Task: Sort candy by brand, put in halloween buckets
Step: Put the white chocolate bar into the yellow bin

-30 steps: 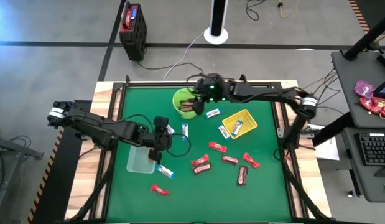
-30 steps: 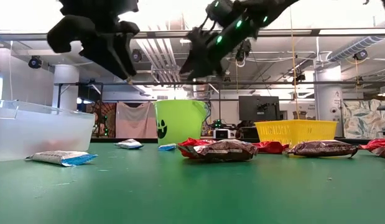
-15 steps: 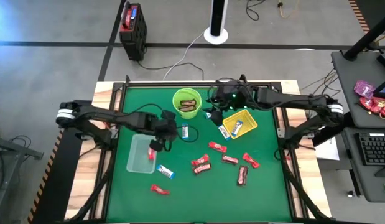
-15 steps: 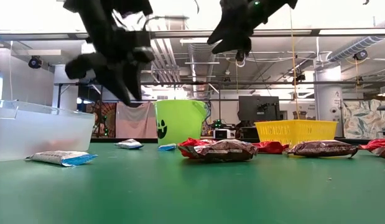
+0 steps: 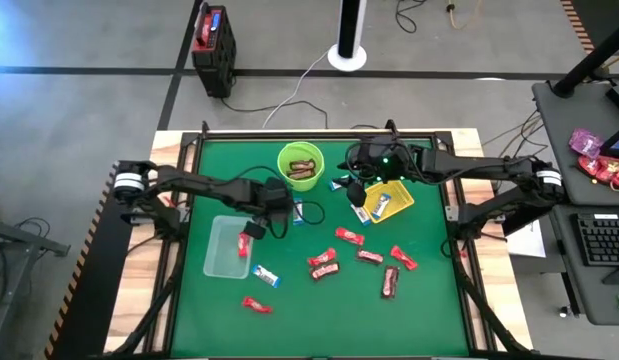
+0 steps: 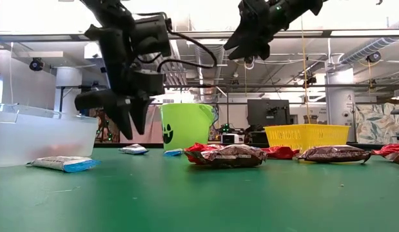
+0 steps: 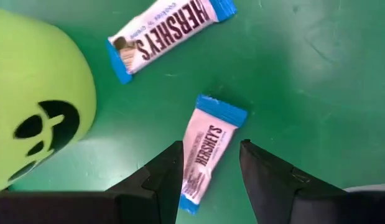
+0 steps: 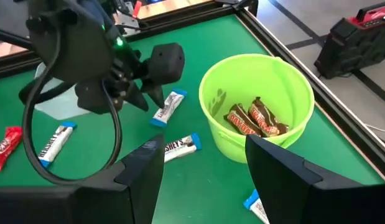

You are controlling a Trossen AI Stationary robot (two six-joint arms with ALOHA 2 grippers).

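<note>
My left gripper (image 5: 287, 208) (image 7: 211, 144) is open and hangs low over a blue-and-white bar (image 5: 297, 211) (image 7: 216, 127), one finger on either side of it, above the table in the low view (image 6: 131, 129). A second blue-and-white bar (image 7: 173, 31) lies beyond it, beside the lime-green bucket (image 5: 285, 160) (image 7: 37, 93). My right gripper (image 5: 354, 185) (image 8: 203, 143) (image 6: 243, 51) is open and empty, high up between the bucket and the yellow tray (image 5: 401, 188). Brown bars (image 8: 254, 118) lie in the bucket. The clear tub (image 5: 221, 255) holds a red bar (image 5: 243, 242).
Several red bars (image 5: 349, 236) and three brown ones (image 5: 390, 282) lie on the green mat toward the near right. More blue-and-white bars (image 5: 266, 275) lie by the tub, near the tray (image 5: 359, 211) and in it (image 5: 385, 203). A lone red bar (image 5: 256, 304) sits near the front edge.
My left gripper has moved from over the clear tub toward the far side, to the blue-and-white bar by the green bucket, and has come down lower. My right gripper has drawn away from above the green bucket, toward the right and the yellow tray.
</note>
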